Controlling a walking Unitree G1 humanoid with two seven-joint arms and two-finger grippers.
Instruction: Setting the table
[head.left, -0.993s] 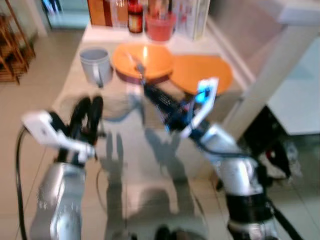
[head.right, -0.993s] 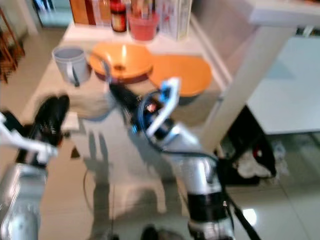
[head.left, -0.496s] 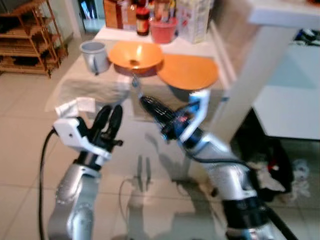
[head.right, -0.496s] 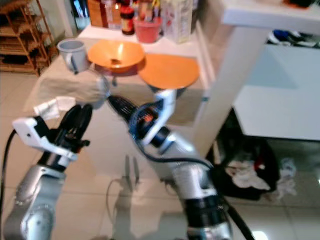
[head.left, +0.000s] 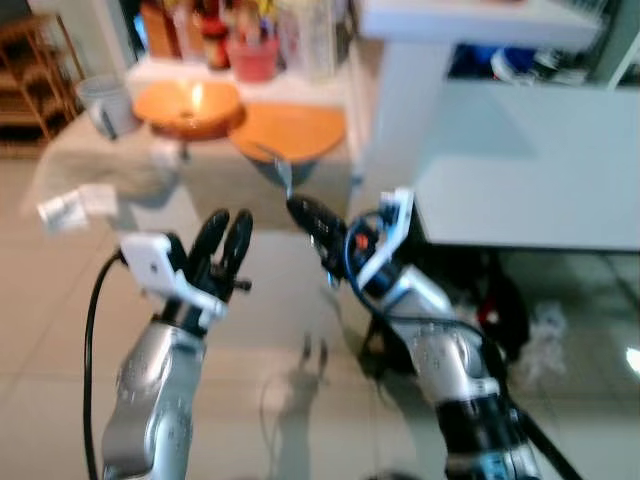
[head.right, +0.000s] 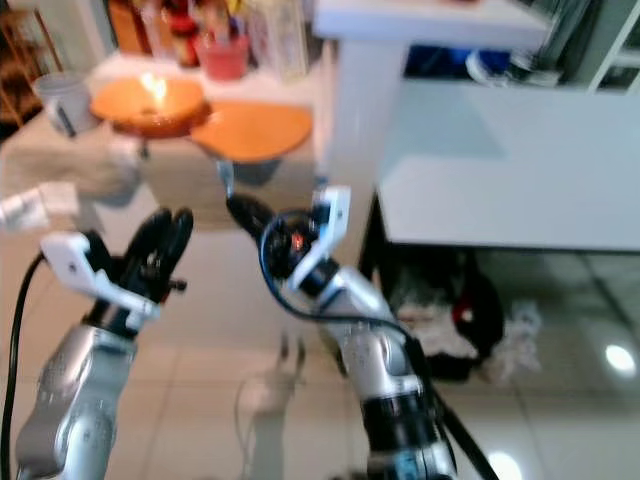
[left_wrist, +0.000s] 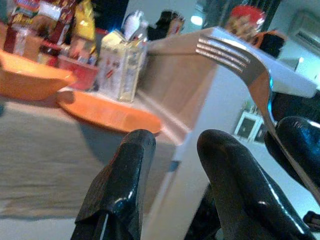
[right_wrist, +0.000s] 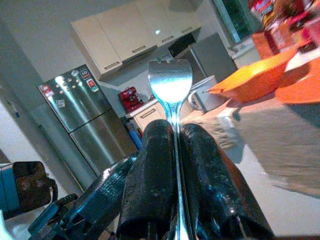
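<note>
1 fork (right_wrist: 171, 90) in right claw (head.left: 305, 212) | 1 bowl (head.left: 188, 107) | 1 plate (head.left: 288, 131)

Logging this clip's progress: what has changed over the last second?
The head camera swung right and drew back, so the table with the orange bowl and orange plate sits farther off. The right end effector stays shut on the silver metal fork; the left end effector stays empty, raised beside it.

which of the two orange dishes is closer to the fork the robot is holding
The flat orange plate, at the table's near right corner. It lies just beyond the fork clamped in the right gripper. The orange bowl sits farther back and to the left, beside the grey mug.
</note>
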